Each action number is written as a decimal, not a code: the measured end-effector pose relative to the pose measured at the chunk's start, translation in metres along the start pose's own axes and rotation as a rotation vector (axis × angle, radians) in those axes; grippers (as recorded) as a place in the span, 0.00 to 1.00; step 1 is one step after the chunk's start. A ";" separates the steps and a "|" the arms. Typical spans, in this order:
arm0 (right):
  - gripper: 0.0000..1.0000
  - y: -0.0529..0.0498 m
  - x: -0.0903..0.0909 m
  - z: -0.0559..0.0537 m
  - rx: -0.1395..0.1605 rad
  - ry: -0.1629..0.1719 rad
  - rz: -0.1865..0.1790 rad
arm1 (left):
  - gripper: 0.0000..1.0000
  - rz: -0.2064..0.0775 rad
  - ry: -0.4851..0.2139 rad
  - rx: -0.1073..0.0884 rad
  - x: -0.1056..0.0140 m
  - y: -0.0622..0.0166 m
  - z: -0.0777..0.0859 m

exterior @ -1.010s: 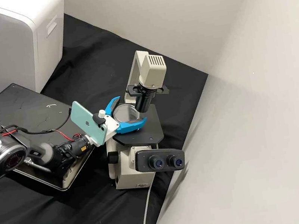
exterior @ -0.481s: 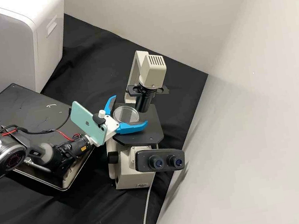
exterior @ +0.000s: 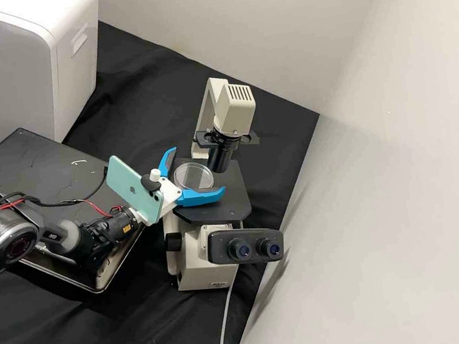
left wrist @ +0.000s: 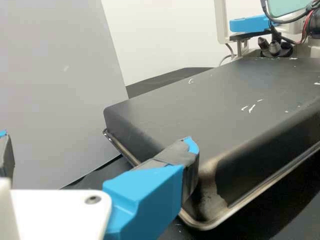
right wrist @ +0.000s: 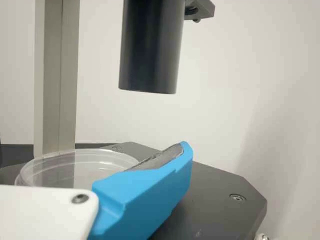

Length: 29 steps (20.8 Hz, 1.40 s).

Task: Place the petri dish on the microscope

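Observation:
The clear petri dish (exterior: 194, 176) lies flat on the black stage (exterior: 229, 204) of the beige microscope (exterior: 205, 257), just beside the dark condenser tube (exterior: 218, 153). My right gripper (exterior: 195, 171) is open, one blue finger on either side of the dish and neither pressing on it. Its wrist view has the dish (right wrist: 75, 167) on the stage (right wrist: 220, 200) under the tube (right wrist: 150, 45), with one blue finger (right wrist: 150, 192) in front of the dish. My left gripper (left wrist: 95, 145) is open and holds nothing, close to a black tray (left wrist: 225, 120).
A white box-shaped appliance (exterior: 20, 60) stands at the back left. The black tray (exterior: 37, 167) lies under the right arm. The microscope's eyepieces (exterior: 253, 247) point toward the front, and its cable (exterior: 224, 324) runs forward. A pale wall (exterior: 407, 196) bounds the bench's right side.
The right gripper's fingers spread wider and let go of the dish, which stays on the stage. The arm drew back slightly to the left.

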 end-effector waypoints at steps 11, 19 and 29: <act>1.00 0.008 -0.029 -0.004 0.030 0.023 -0.064 | 1.00 0.000 -0.002 0.000 0.000 0.0000 0.000; 1.00 0.027 -0.063 -0.005 0.119 0.015 -0.072 | 1.00 0.000 0.000 0.000 0.000 0.0000 0.000; 1.00 0.041 -0.098 -0.015 0.150 0.058 -0.075 | 1.00 0.000 0.001 -0.001 0.000 -0.0001 0.000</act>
